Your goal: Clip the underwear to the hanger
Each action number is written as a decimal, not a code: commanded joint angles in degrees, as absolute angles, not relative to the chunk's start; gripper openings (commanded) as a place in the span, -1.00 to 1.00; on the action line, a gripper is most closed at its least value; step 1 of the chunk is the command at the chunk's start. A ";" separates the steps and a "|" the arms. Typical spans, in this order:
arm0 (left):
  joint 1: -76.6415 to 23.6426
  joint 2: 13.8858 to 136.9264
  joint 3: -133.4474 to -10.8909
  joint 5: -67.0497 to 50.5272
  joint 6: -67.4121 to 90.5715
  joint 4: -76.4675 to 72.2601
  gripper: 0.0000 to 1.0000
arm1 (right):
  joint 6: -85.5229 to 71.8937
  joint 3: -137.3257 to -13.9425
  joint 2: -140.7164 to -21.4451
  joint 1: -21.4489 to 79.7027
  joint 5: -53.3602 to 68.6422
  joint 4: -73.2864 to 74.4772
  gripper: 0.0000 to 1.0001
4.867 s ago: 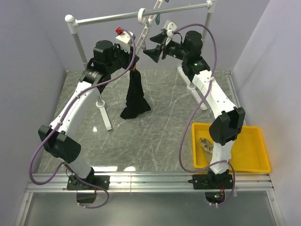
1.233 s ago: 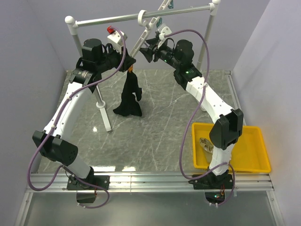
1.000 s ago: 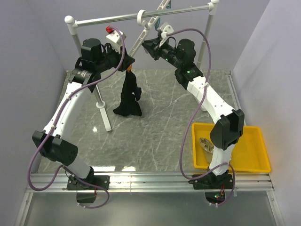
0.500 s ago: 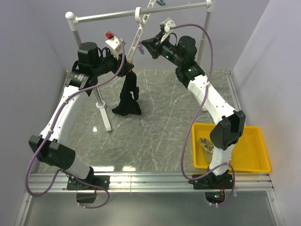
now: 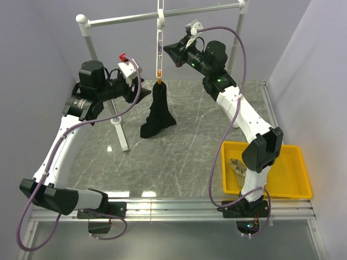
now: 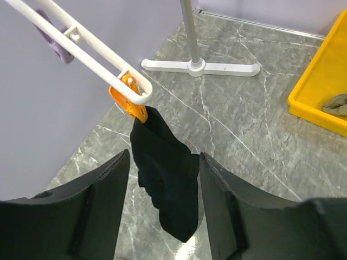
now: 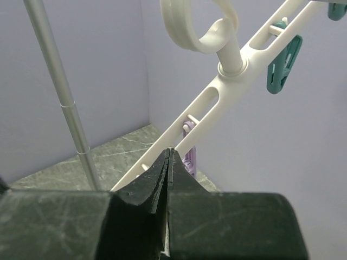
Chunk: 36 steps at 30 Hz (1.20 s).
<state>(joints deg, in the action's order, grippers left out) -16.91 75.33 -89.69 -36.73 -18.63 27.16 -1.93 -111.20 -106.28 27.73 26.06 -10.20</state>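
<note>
The white hanger (image 5: 159, 40) hangs by its hook from the rail and points straight down. Its lower orange clip (image 5: 159, 73) bites the top of the black underwear (image 5: 157, 111), which dangles above the floor. In the left wrist view the hanger (image 6: 81, 49), the orange clip (image 6: 127, 103) and the underwear (image 6: 165, 173) are in front of my fingers, apart from them. My left gripper (image 5: 142, 92) (image 6: 164, 156) is open and holds nothing. My right gripper (image 5: 168, 50) (image 7: 169, 153) is shut, tips at the hanger's slotted body (image 7: 217, 97), with nothing visible between them.
The white rail frame (image 5: 124, 20) spans the back; its pole (image 7: 59, 92) and foot (image 6: 198, 65) stand close by. Teal (image 7: 282, 59) and purple (image 7: 191, 157) clips hang on the hanger. A yellow tray (image 5: 295, 149) at the right holds a beige cloth (image 5: 236, 167).
The hanger has swung from a slant to straight down, carrying the underwear. My left gripper has opened and drawn back to the left. The right gripper has shut.
</note>
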 commanded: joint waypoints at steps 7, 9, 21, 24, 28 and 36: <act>-16.87 81.12 -97.01 -28.40 -5.12 19.78 0.43 | -0.88 -109.43 -103.45 27.95 25.93 -11.34 -1.00; -17.22 82.35 -98.52 -28.30 -3.70 19.25 0.56 | -0.79 -108.72 -103.36 28.21 26.19 -11.25 -1.00; -21.88 90.43 -106.61 -18.11 -0.70 20.47 0.54 | -2.02 -109.86 -103.98 28.48 27.07 -12.13 -1.00; -21.88 91.93 -108.10 -15.39 -0.70 20.92 0.53 | -2.11 -109.60 -103.71 28.48 27.60 -12.30 -1.00; -21.88 94.04 -111.08 -13.80 -1.05 22.76 0.50 | -1.93 -109.51 -103.54 28.39 27.86 -12.30 -1.00; -21.88 95.54 -112.94 -14.94 -1.93 23.82 -0.24 | 2.54 -109.95 -103.18 27.69 28.30 -10.20 -0.39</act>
